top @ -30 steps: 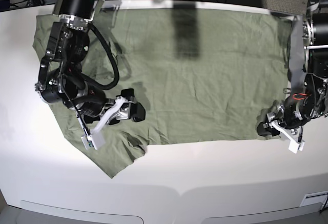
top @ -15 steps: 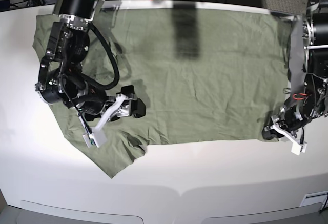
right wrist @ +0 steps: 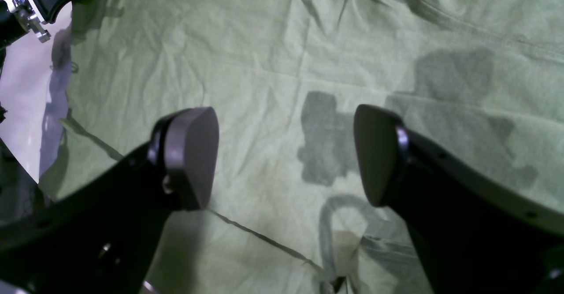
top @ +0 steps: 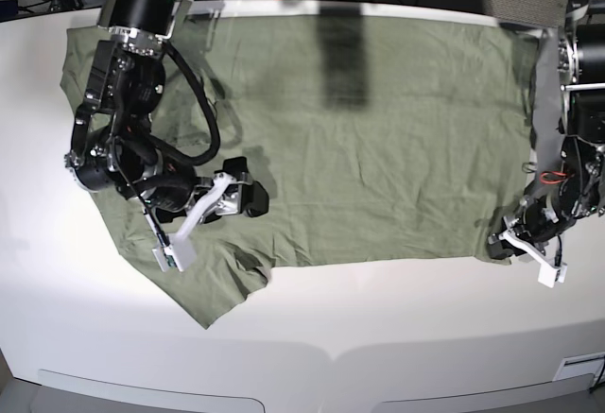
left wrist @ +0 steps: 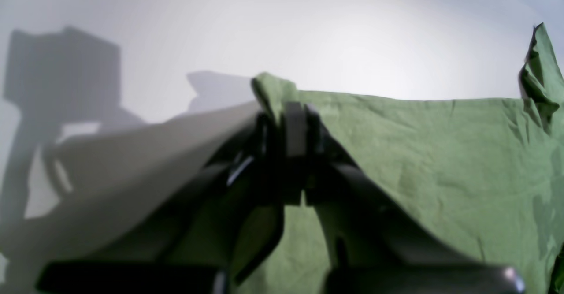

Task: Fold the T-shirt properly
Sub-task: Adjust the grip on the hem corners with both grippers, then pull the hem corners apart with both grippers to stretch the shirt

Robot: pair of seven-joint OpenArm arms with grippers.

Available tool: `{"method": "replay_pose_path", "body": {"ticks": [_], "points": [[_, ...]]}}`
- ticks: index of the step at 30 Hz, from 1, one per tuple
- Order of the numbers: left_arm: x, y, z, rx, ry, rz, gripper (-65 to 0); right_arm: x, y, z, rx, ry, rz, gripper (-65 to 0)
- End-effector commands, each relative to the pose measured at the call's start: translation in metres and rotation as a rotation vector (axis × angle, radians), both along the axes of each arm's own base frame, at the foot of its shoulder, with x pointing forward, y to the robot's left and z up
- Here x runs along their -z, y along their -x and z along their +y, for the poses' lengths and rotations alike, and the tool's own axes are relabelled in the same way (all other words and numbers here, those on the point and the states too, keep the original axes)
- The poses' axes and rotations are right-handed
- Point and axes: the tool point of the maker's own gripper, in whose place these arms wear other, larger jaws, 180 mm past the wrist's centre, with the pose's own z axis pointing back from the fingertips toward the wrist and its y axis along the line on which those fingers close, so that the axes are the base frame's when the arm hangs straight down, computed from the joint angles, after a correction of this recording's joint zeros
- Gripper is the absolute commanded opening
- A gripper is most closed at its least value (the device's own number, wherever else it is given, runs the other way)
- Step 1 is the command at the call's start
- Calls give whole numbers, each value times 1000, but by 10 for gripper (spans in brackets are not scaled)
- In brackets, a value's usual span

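T-shirt (top: pixel 359 139) corner pinched in left hand (left wrist: pixel 288 122), right hand (right wrist: pixel 286 153) above it

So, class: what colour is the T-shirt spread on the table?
Plain sage green T-shirt, clearest in the base view.

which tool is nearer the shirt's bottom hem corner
Left. The left tool is shut on that corner of the T-shirt; the right tool hovers open over the sleeve end, far across the cloth.
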Motion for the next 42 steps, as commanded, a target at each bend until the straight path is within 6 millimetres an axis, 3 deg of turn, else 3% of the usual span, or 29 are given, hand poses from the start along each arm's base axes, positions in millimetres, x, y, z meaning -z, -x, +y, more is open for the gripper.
{"method": "replay_pose_path", "body": {"ticks": [1,21,26,33,42], "points": [[-24,-17,8,-19,2,-73,-648,-17,-9,2,-11,-15,-61,-175],[-27,-20,10,-29,0,-96,-650,-19,-15,-2,3,9,-80,-175],[-27,-20,10,-29,0,-97,-650,-25,-37,-31,95,165,-150,-175],[-27,-20,10,-29,0,-97,-650,-52,-67,-74,216,278,-201,-175],[-28,-20,10,-29,0,-97,-650,-26,-98,-143,288,347,-59,-175]]}}
